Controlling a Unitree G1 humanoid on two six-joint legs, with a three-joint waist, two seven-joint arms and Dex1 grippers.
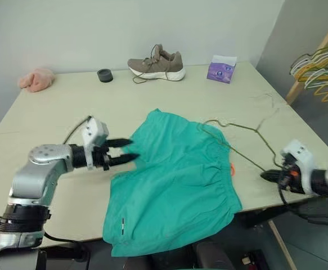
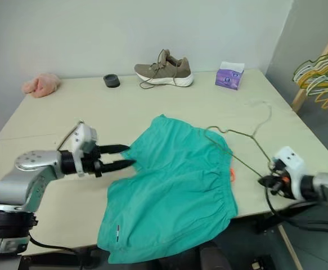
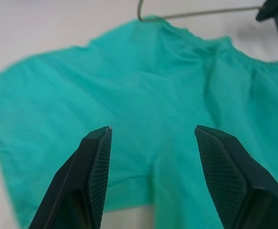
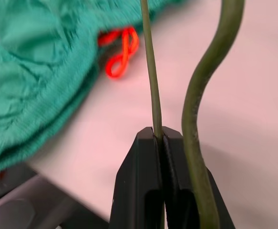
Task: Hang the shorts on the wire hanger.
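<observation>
Early going — the right pincer [image 2: 265, 181] is gripping the wire hanger [image 2: 239, 135], the left pincer [image 1: 131, 152] gaping beside the shorts [image 1: 178, 180], still unhung on the desk [image 1: 68, 107].

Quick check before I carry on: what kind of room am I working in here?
Probably a staged test room, not a home: a bare pale table against a plain wall, a wooden rack of wire hangers, and scattered props such as a taupe sneaker.

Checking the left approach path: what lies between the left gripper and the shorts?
Nothing: the left gripper hovers open over the shorts, as the left wrist view shows.
</observation>
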